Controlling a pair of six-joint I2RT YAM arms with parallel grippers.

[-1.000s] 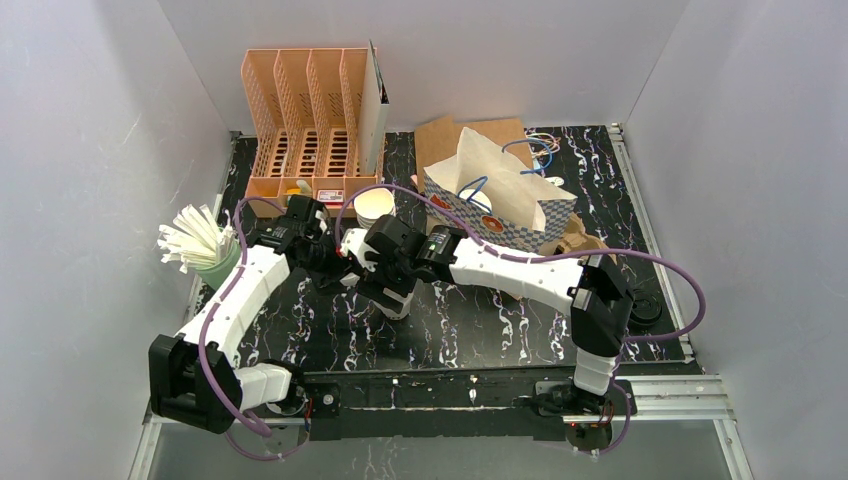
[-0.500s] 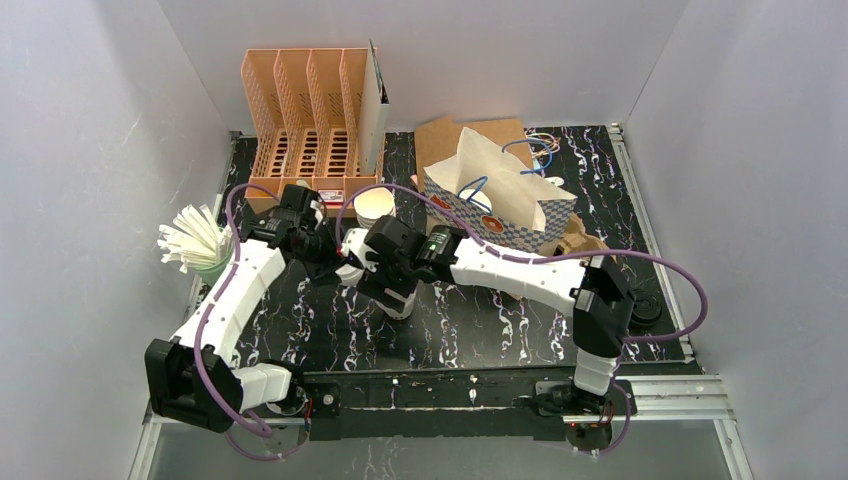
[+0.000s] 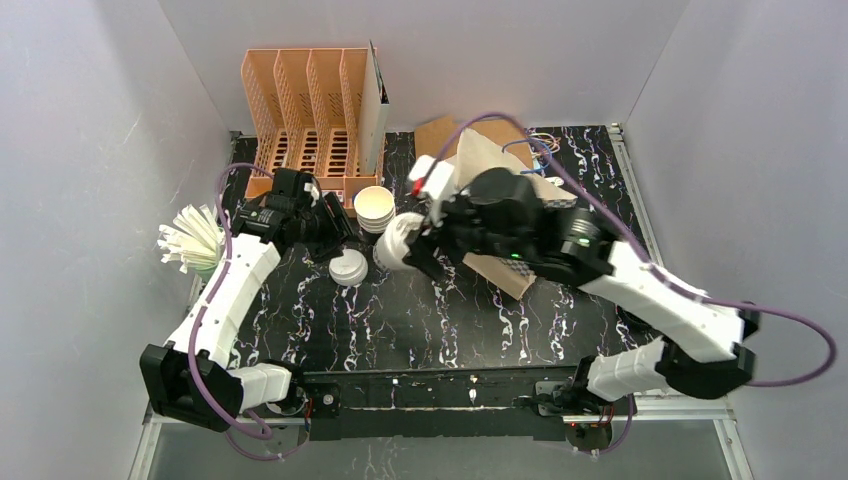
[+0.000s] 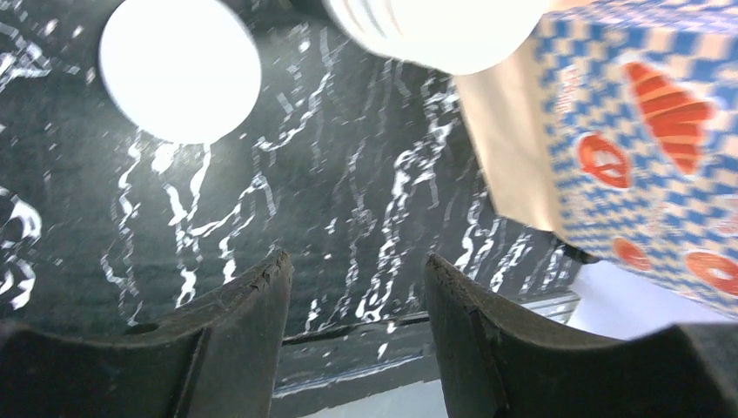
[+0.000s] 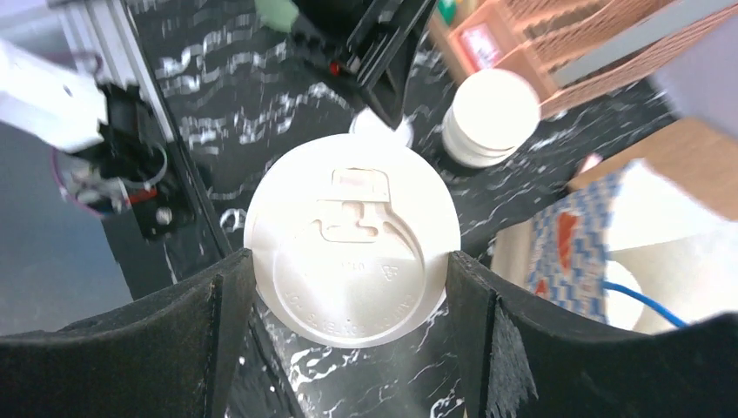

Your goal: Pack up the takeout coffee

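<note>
Right pincer (image 5: 348,261) grips the lidded white cup (image 3: 396,245) by its sides; left pincer (image 4: 357,272) half-open, holding nothing

Robot test cell in a lab, dressed with coffee-shop props. Plain white walls (image 3: 90,150) box in a black, marble-patterned surface (image 3: 450,320) on the left, right and far sides. A bare metal rail (image 3: 670,392) runs along the near edge. Two white-and-black robot arms are bolted there, the left arm (image 3: 232,290) and the right arm (image 3: 660,300). The props are takeout items: a green cup of white straws (image 3: 195,240) at the left, a stack of white cups (image 3: 375,207) toward the far middle, a lidded paper cup (image 5: 352,252), and a blue-checked paper bag (image 4: 644,131) printed with pastries. An orange file rack (image 3: 310,110) stands at the far left.
</note>
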